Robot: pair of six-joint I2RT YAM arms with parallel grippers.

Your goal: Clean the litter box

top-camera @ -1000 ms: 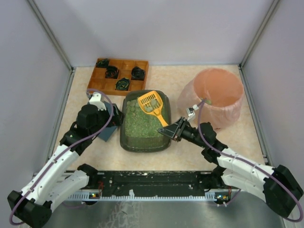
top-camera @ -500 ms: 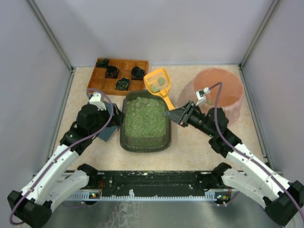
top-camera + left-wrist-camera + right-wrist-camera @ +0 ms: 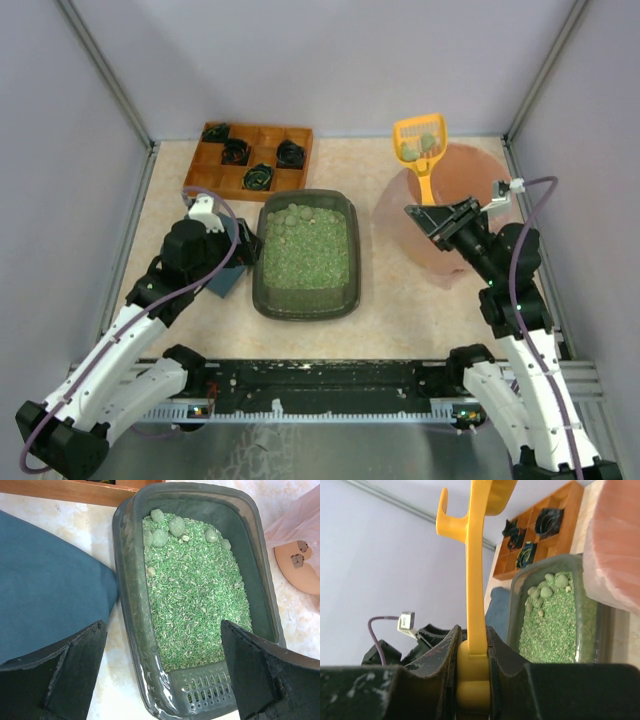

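Observation:
The dark grey-green litter box (image 3: 262,283) sits mid-table with green litter and several round clumps at its far end; it also shows in the left wrist view (image 3: 131,600) and the right wrist view (image 3: 516,605). My right gripper (image 3: 440,218) is shut on the handle of a yellow slotted scoop (image 3: 419,140), held high over the far left rim of the pink bin (image 3: 470,215), with a few clumps in it. The handle (image 3: 475,600) sits between the right fingers. My left gripper (image 3: 243,243) is open beside the box's left wall, jaws wide apart.
An orange-brown wooden compartment tray (image 3: 213,165) with dark objects stands at the back left. A blue-grey pad (image 3: 45,595) lies left of the litter box under my left gripper. Grey enclosure walls stand on the left, right and far sides.
My right arm lifted the scoop with clumps out of the litter box and swung it right and back, up over the pink bin. The left arm has not moved.

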